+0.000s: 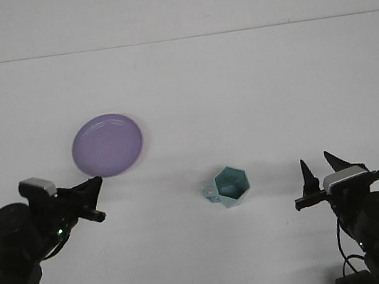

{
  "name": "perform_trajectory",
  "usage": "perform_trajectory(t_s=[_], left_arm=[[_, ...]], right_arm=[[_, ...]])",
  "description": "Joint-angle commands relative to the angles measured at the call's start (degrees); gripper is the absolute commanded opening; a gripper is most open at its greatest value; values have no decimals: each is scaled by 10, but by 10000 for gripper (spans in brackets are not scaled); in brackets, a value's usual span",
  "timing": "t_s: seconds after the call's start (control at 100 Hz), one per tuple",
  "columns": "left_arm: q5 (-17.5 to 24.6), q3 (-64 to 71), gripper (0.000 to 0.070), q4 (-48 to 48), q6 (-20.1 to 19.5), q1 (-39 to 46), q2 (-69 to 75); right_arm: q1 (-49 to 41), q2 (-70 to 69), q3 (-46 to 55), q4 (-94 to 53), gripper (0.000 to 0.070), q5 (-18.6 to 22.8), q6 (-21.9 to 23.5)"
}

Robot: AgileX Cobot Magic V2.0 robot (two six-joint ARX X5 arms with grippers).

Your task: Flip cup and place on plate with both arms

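White tabletop [251, 74], on which we see a teal hexagonal cup [231, 186] upright near centre, mouth up, well apart from the purple plate [107, 145]; right gripper [320, 168], fingers spread, empty; left gripper [91, 197], fingers' state we cannot tell

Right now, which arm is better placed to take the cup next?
Probably the left. The left gripper is raised over the table, pointing toward the teal cup. The right gripper is raised near the table edge, fingers apart, pointing up.
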State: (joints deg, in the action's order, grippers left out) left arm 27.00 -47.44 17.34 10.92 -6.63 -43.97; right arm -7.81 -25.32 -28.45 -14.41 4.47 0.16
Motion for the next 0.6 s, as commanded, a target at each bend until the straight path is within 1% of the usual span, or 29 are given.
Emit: perform_trajectory(t_s=[0.0, 0.05, 0.08, 0.11, 0.19, 0.23, 0.28, 0.35, 0.44, 0.49, 0.53, 0.59], left_arm=[[7, -45, 17, 25, -26, -28, -53], [7, -82, 24, 52, -39, -54, -93], [7, -105, 46, 69, -48, -71, -117], [6, -127, 93, 85, -59, -87, -141], [6, -186, 259, 122, -78, -128, -204], [5, -217, 315, 142, -86, -147, -235], [4, -255, 351, 169, -95, -168, -274], [4, -309, 363, 204, -107, -194, -326], [-1, -374, 475, 242, -118, -223, -390], [-12, -408, 521, 262, -123, -238, -424], [-18, -434, 537, 280, -133, -250, -450], [-27, -469, 538, 309, -147, -265, -486]], right_arm=[[0, -2, -1, 5, 361, 0, 13], [0, -2, -1, 6, 361, 0, 14], [0, -2, -1, 7, 361, 0, 14], [0, -2, -1, 7, 361, 0, 14], [0, -2, -1, 7, 361, 0, 16], [0, -2, -1, 7, 361, 0, 16], [0, -2, -1, 7, 361, 0, 16], [0, -2, -1, 7, 361, 0, 18], [0, -2, -1, 7, 361, 0, 20], [0, -2, -1, 7, 361, 0, 20], [0, -2, -1, 7, 361, 0, 20], [0, -2, -1, 7, 361, 0, 20]])
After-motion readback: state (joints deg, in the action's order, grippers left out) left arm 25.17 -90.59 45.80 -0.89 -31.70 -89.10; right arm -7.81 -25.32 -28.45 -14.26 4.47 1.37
